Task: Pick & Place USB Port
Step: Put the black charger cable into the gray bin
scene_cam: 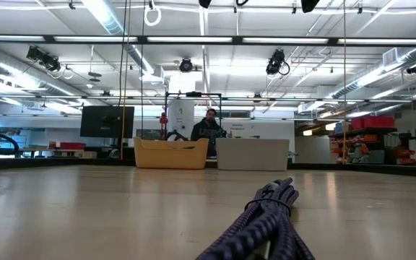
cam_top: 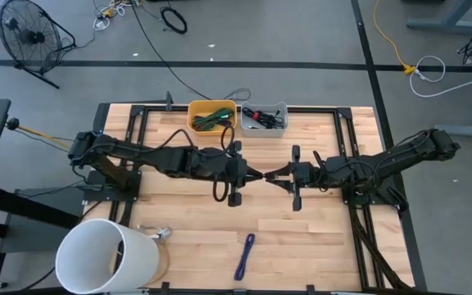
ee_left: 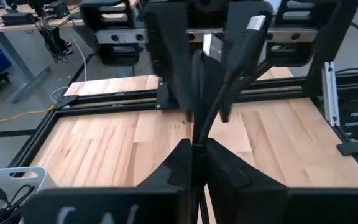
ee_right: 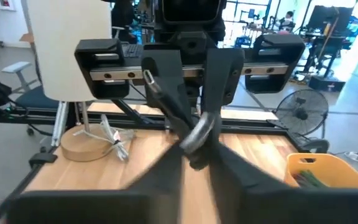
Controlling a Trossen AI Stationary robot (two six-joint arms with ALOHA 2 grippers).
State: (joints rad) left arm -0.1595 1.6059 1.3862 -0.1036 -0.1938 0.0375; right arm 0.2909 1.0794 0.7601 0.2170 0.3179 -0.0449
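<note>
A black USB cable point(ee_left: 199, 99) with silver plugs point(ee_left: 214, 46) hangs in the air over the table's middle, between my two grippers. My left gripper point(cam_top: 257, 174) comes from the table's left and is shut on it. My right gripper point(cam_top: 275, 174) comes from the right, tip to tip with the left, and is closing on it. A purple-blue cable point(cam_top: 245, 256) lies on the table near the front edge and shows close up in the low view point(scene_cam: 262, 217). My left gripper pinches the black cable's cord point(ee_left: 195, 148) between its two fingers, which lie about level and point toward the table's right. The cord is lifted clear of the table, and its plug ends reach toward the right gripper. My right gripper is closing on the cable at a silver plug end point(ee_right: 199, 132) with its two fingers, which lie about level and point toward the table's left. The cable is clear of the table and runs on toward the left gripper point(ee_right: 194, 68).
A yellow bin point(cam_top: 212, 115) and a grey bin point(cam_top: 264, 120), both holding cables, stand at the table's far edge. A white cylinder point(cam_top: 105, 256) and a round wooden base point(ee_right: 92, 142) stand at the near left corner. A person point(scene_cam: 208, 127) is in the room behind the bins.
</note>
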